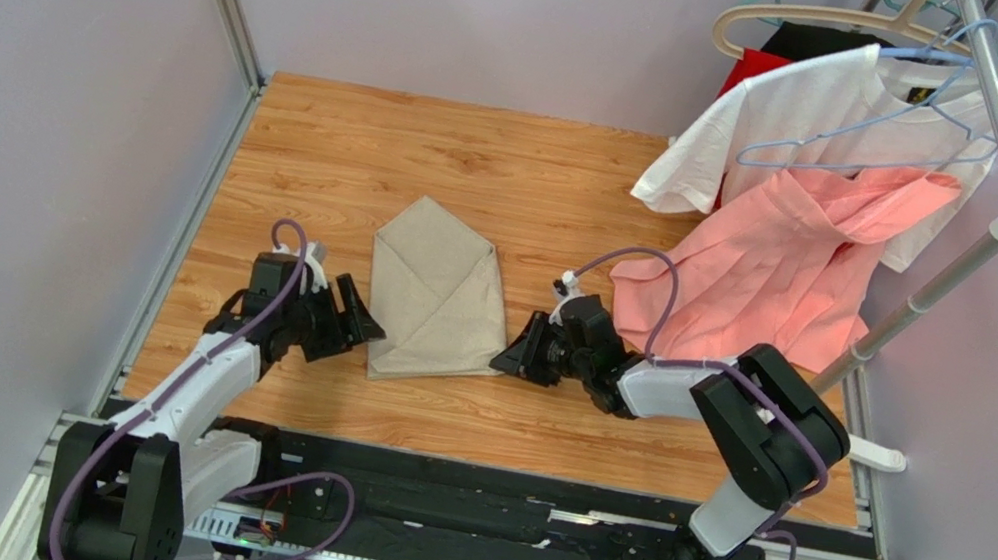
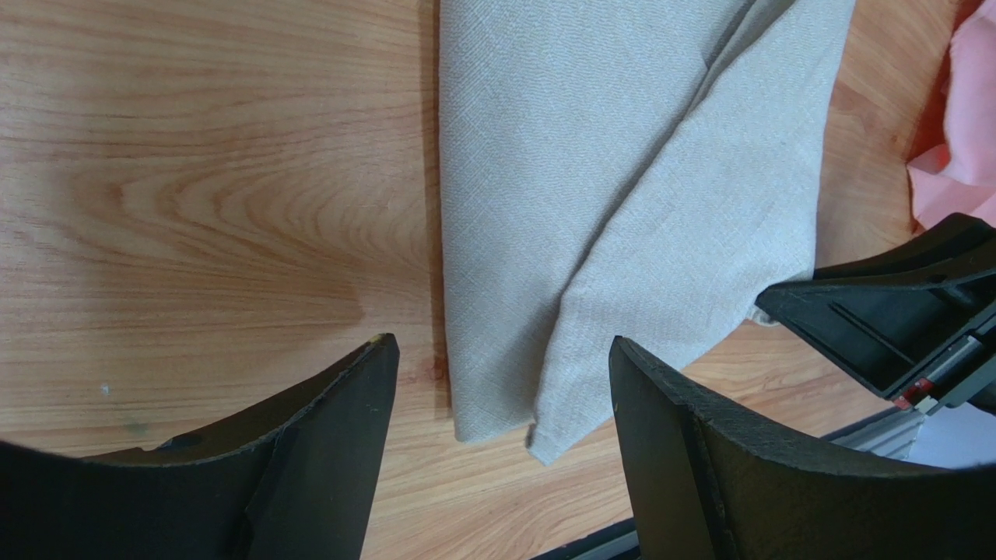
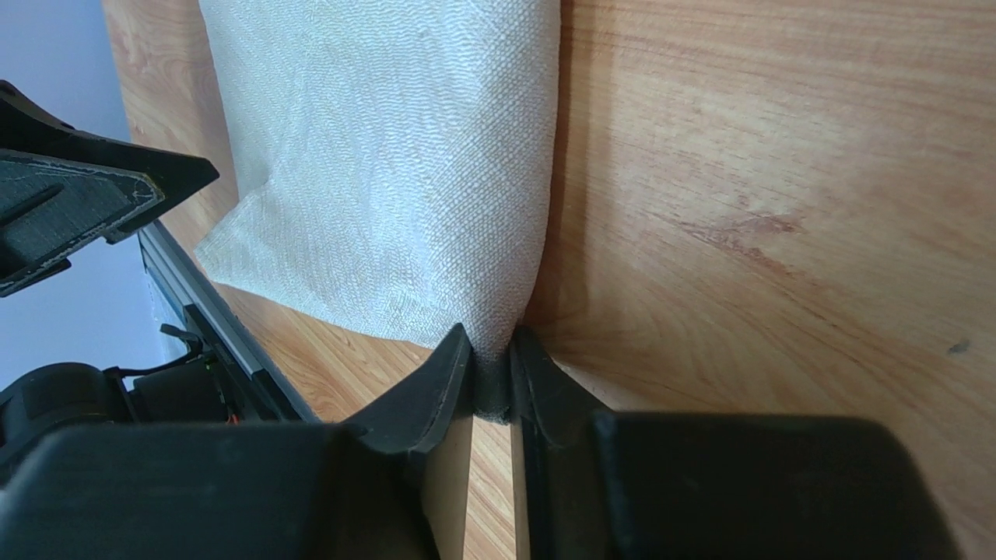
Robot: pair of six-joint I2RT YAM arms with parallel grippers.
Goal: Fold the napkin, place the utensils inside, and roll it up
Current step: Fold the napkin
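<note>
**One edge of the napkin (image 1: 435,292) pinched**

The right gripper (image 3: 492,376) is clenched on the napkin's folded edge. The cloth is squeezed between its fingertips and spreads away ahead of them over the wooden table (image 3: 760,175). The left gripper (image 2: 500,350) is spread wide, grasping nothing. The napkin's near corners lie between its fingers, touching neither.

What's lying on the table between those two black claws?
Just the folded beige napkin, in the top view; the right claw pinches its edge.
</note>
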